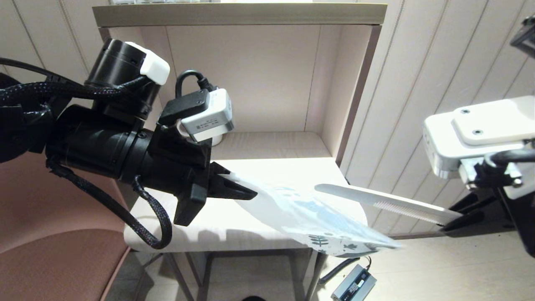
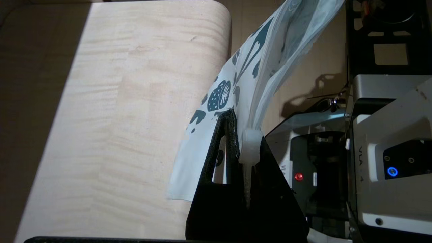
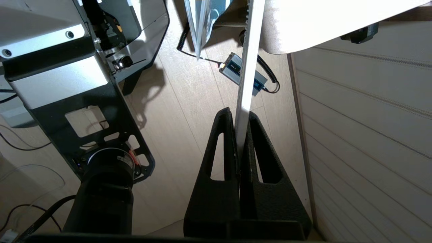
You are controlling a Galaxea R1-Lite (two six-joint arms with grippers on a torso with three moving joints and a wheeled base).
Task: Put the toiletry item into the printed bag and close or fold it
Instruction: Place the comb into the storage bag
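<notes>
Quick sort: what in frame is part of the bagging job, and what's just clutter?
In play:
- printed bag, pinched at its zip end by the left tool, hanging off the table edge
- white comb, clamped in the right tool, tip near the bag

Lying about:
- small grey box with cable on the floor
- wooden table
- shelf unit

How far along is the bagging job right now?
Both pickups look done: the left hand is shut on the zip end of the printed bag, lifted off the table, and the right hand is shut on the comb. In hand: the comb's handle end points toward the bag. Left: sliding it inside and closing the bag.
</notes>
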